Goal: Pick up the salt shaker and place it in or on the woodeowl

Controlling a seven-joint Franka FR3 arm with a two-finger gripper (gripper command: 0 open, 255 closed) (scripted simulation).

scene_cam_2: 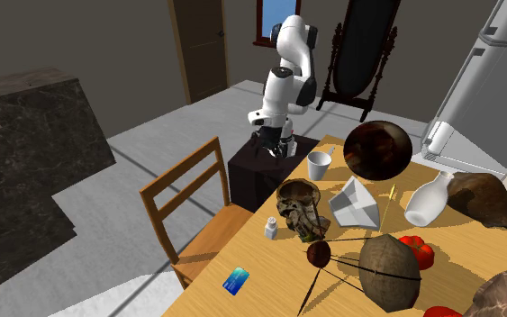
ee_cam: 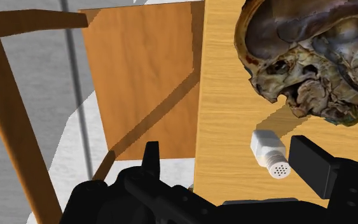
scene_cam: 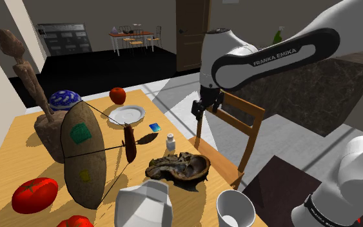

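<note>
Shaker (scene_cam: 171, 140) (scene_cam_2: 270, 230) (ee_cam: 268, 153): white, upright on table (scene_cam: 19, 155) (scene_cam_2: 269, 302) (ee_cam: 222, 95), just beside bowl (scene_cam: 178, 167) (scene_cam_2: 298, 203) (ee_cam: 311, 57). I see a small gap between the two, no contact. The shaker stands on the bowl's chair side, close to the table edge.

Bowl is brown, gnarled and dark inside.

Gripper (scene_cam: 200, 111) (scene_cam_2: 272, 149) (ee_cam: 229, 153) hangs high up, off to the bowl's chair side, over chair (scene_cam: 238, 122) (scene_cam_2: 188, 194) (ee_cam: 139, 76). Its fingers (ee_cam: 314, 164) stand wide apart and have hold of nothing. In my wrist view the shaker shows between them, nearer one finger, but far below and untouched.

Cup (scene_cam: 235, 209) (scene_cam_2: 319, 165), white, sits on the bowl's stand side. A white jug (scene_cam: 144, 203) (scene_cam_2: 355, 203) lies near the bowl, further in from the edge.

Blue card (scene_cam: 154, 127) (scene_cam_2: 235, 281) lies past the shaker, away from the bowl. Plate (scene_cam: 126, 115), white, is further out from the bowl, beyond the card.
</note>
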